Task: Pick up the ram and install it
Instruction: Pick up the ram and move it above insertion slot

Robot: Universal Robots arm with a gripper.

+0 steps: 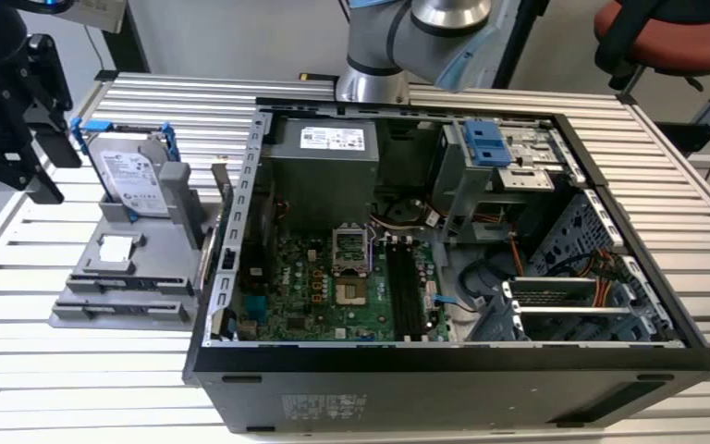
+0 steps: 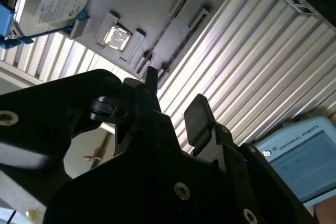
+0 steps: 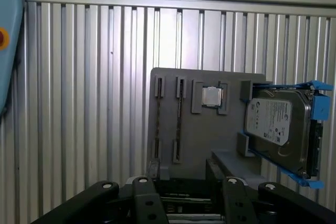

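The black pincer (image 2: 173, 90) is seen spread and empty over the ribbed aluminium desk (image 2: 236, 66). The ram (image 3: 178, 124), a thin dark strip edge-on, is seated in the flat grey holder's (image 3: 205, 140) slot.

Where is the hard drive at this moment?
In the exterior view the hard drive stands on edge on the grey holder, which sits on the slatted table to the exterior view's left of the open computer case.
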